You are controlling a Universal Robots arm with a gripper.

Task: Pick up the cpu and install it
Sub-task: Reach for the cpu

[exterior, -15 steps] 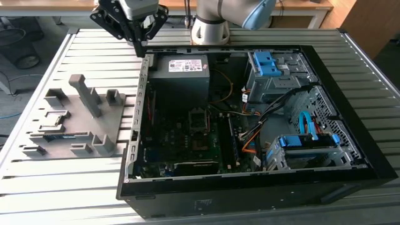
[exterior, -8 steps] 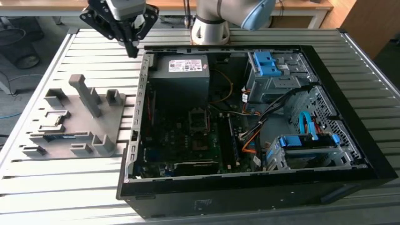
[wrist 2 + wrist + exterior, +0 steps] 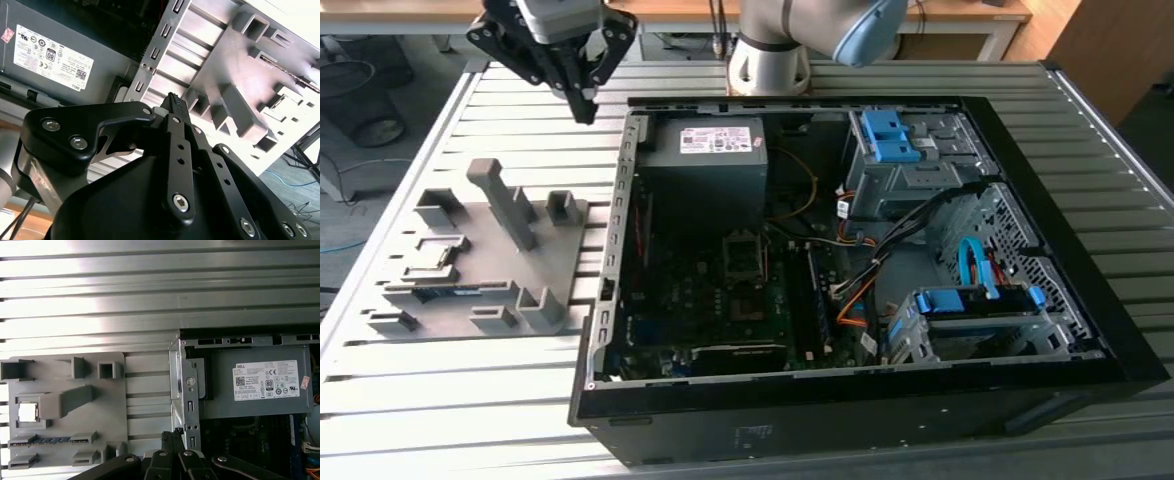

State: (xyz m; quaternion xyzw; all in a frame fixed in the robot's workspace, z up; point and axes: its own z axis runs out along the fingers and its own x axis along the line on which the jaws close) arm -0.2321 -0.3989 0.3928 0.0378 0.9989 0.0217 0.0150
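Observation:
The cpu [image 3: 28, 412], a small silvery square, lies in a pocket of the grey fixture block [image 3: 110, 405], beside a slanted post. In the exterior view the cpu [image 3: 438, 257] lies on the fixture block [image 3: 547, 262] at the exterior view's left. My gripper [image 3: 586, 110] hangs above the slatted table between the fixture block and the case's back corner, well above and behind the cpu. Its fingers are shut together with nothing between them, as both wrist views show [image 3: 173, 97] [image 3: 170, 436]. The motherboard socket [image 3: 742, 250] sits in the middle of the open case.
The open black computer case [image 3: 1067, 370] fills the middle and the exterior view's right. It holds a grey power-supply box [image 3: 707, 150] and blue drive brackets [image 3: 887, 135]. A dark blue memory stick [image 3: 50, 440] lies in the fixture block near the cpu. The arm's base [image 3: 767, 60] stands behind the case.

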